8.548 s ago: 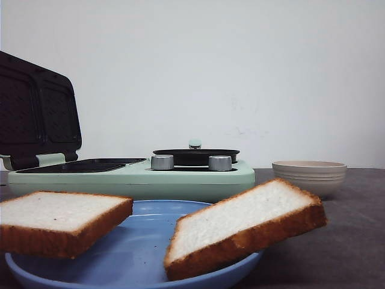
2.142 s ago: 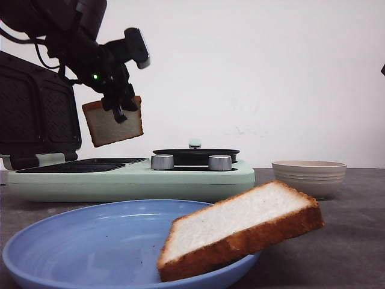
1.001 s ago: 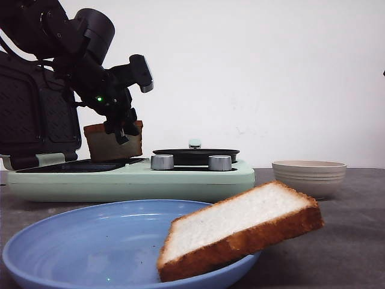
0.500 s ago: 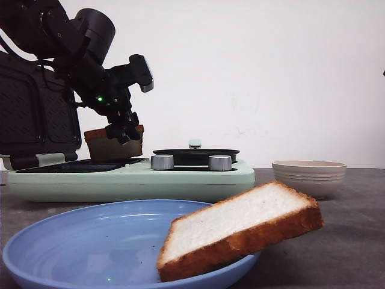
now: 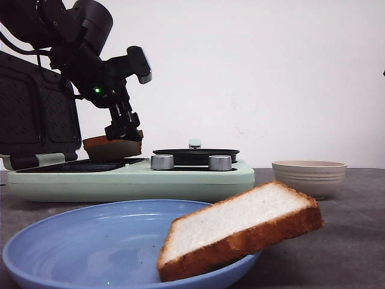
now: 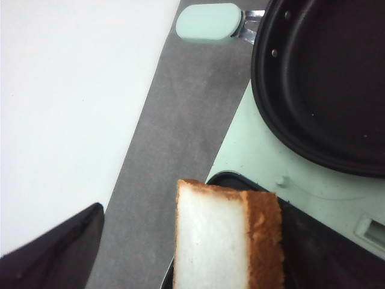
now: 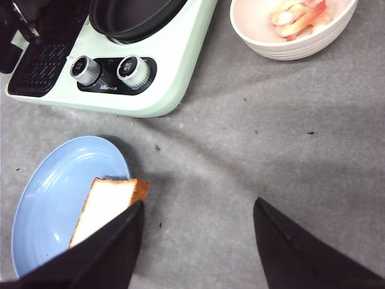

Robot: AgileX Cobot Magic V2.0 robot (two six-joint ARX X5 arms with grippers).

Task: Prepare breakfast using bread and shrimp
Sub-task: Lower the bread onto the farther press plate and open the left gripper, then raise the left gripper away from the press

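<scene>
Left tool (image 5: 123,131) is right over the grill plate (image 5: 84,165) of the mint breakfast maker (image 5: 180,176), and I honestly can't tell if it's pinching the bread slice (image 5: 111,147) or already off it. That slice sits tilted on the plate's edge nearest the black pan (image 6: 325,78). My worry: lift away while it's propped like that and it tips off the plate or lands crooked, so the open lid (image 5: 36,111) won't close flat. It looks thick, white crumb, golden crust. The other slice (image 5: 240,232) leans on the rim of the blue plate (image 5: 78,241). Shrimp (image 7: 301,17) wait in the beige bowl (image 7: 289,45) on the table (image 7: 271,150). Right tool (image 7: 198,241) hangs with fingers spread, empty.
</scene>
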